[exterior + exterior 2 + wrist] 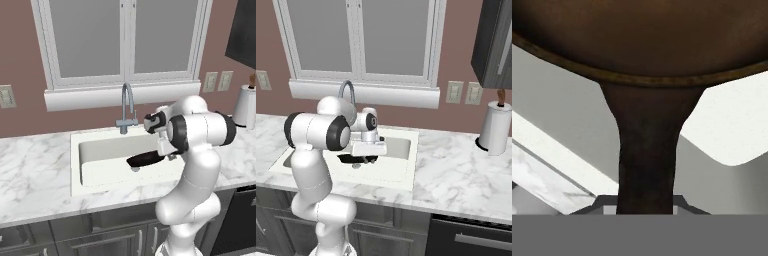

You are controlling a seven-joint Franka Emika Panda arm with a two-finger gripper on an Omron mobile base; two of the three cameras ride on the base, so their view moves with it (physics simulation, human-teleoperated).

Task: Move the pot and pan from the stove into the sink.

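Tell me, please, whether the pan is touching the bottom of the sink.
Cannot tell: in the left base view the pan sits low inside the sink, but neither contact nor gap shows plainly.

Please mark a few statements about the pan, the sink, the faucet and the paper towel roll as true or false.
1. The pan is over the sink. True.
2. The pan rests on the marble counter left of the basin. False: it is held over the basin by its handle, which runs down to the gripper in the hand view.
3. The faucet stands at the back of the sink, below the window. True.
4. A paper towel roll lies inside the sink. False: it stands upright on the counter, right of the sink.
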